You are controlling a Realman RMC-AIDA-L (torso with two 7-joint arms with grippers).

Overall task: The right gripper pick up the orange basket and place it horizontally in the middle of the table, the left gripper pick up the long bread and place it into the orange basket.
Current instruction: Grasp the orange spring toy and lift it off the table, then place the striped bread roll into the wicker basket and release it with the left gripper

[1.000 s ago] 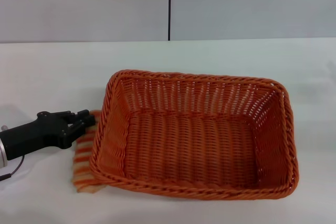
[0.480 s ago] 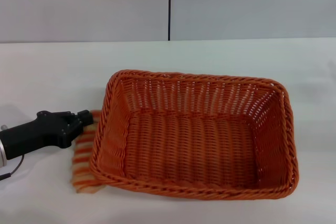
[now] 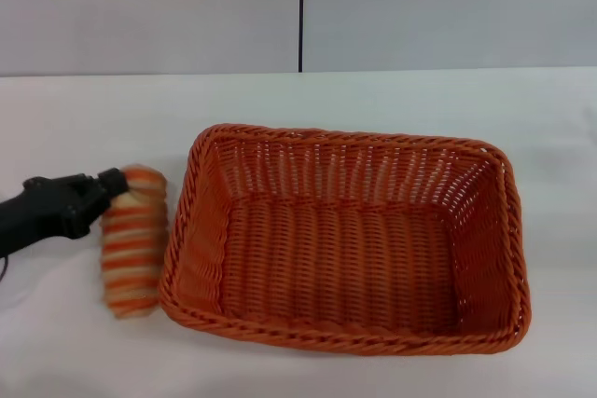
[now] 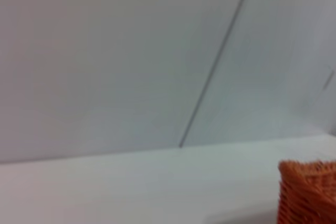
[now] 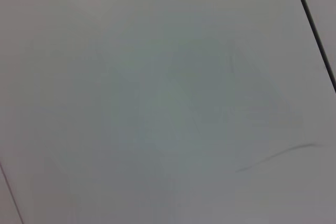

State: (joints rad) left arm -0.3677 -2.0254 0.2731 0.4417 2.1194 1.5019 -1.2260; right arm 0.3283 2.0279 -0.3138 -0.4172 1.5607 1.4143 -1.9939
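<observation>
The black two-pronged left gripper (image 3: pixel 119 184) is clenching the striped tan-and-orange long bread (image 3: pixel 133 240) just beside the large woven orange basket (image 3: pixel 350 253) on the white table (image 3: pixel 373 104).

words: I see none | numbers: none | signs: none on my basket (image 3: pixel 345 249) or bread (image 3: pixel 133 241)

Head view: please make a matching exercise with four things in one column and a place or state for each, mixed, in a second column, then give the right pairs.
Things:
1. orange basket
2. long bread
3. left gripper
4. table

Places or states:
A. holds the loaf at its far end
B. white, carries everything
C. empty, in the middle of the table
D. striped, beside the basket's left wall, outside it

Pairs: 1-C, 2-D, 3-A, 4-B
</observation>
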